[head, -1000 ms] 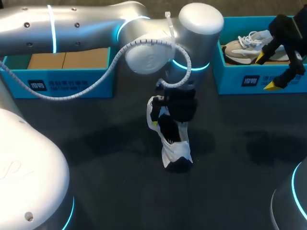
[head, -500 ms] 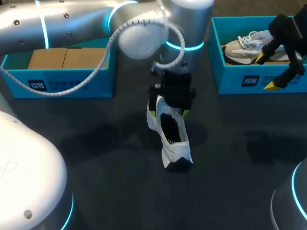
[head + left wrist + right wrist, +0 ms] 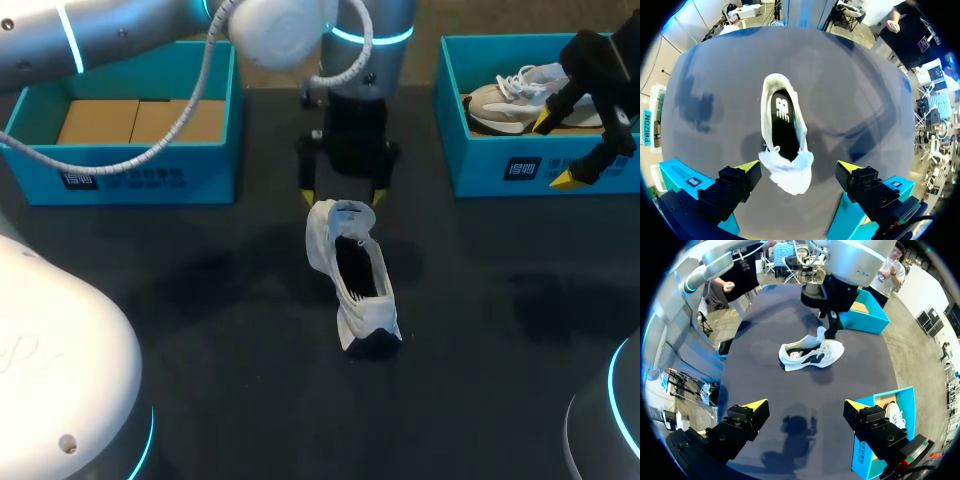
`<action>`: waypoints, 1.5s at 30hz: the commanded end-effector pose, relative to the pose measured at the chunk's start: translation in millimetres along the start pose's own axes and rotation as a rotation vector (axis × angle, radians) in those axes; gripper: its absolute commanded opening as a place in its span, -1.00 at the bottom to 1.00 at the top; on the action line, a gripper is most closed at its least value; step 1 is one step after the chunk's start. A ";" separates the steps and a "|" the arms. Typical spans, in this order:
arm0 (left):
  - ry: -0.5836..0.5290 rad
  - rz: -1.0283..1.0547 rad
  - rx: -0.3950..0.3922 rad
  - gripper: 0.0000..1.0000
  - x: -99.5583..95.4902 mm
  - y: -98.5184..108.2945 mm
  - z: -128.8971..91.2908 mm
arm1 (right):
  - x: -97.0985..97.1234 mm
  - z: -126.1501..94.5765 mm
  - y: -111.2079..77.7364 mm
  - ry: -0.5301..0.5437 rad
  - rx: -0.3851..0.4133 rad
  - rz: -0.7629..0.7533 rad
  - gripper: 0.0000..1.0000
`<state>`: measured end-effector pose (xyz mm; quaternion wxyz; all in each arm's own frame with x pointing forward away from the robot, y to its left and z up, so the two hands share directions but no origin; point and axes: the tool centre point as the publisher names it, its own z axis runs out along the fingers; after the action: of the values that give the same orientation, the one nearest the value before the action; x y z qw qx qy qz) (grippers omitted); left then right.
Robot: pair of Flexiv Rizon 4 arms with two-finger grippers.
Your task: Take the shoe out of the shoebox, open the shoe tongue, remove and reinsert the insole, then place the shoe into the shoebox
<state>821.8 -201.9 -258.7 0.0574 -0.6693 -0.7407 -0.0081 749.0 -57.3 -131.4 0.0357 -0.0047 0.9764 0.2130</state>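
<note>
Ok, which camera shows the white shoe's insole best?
The left wrist view: it looks straight down onto the dark insole. The head view shows only a dark opening in the shoe; the right wrist view sees it side-on.

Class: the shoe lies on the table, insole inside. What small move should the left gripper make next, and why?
Probably lower the left gripper onto the shoe and reach into its opening: it hangs open just above one end, touching nothing, and the insole lies exposed inside, seemingly ready to be pinched.
</note>
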 end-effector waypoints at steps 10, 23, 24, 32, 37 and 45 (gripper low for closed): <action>0.010 -0.020 -0.002 0.04 -0.3 30.3 8.1 | -2.2 0.4 0.4 0.004 0.002 0.000 1.00; 0.039 0.008 0.056 -0.20 -2.1 28.3 40.8 | -2.2 0.4 0.4 0.004 0.002 0.000 1.00; 0.040 0.009 0.056 -0.18 -2.3 28.3 42.8 | -2.2 0.4 0.4 0.004 0.002 0.000 1.00; 0.035 0.021 0.099 -0.21 -7.7 23.2 53.5 | -2.2 0.4 0.4 0.004 0.002 0.000 1.00; 0.025 0.037 0.110 -0.20 -10.9 13.9 60.3 | -2.2 0.4 0.4 0.004 0.002 0.000 1.00; -0.037 0.006 0.107 -0.21 -17.6 -1.2 63.4 | -2.2 0.4 0.4 0.004 0.002 0.000 1.00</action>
<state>825.0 -218.4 -321.1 0.0889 -0.6676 -0.7380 0.0413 749.0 -57.3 -131.5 0.0356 -0.0047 0.9764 0.2130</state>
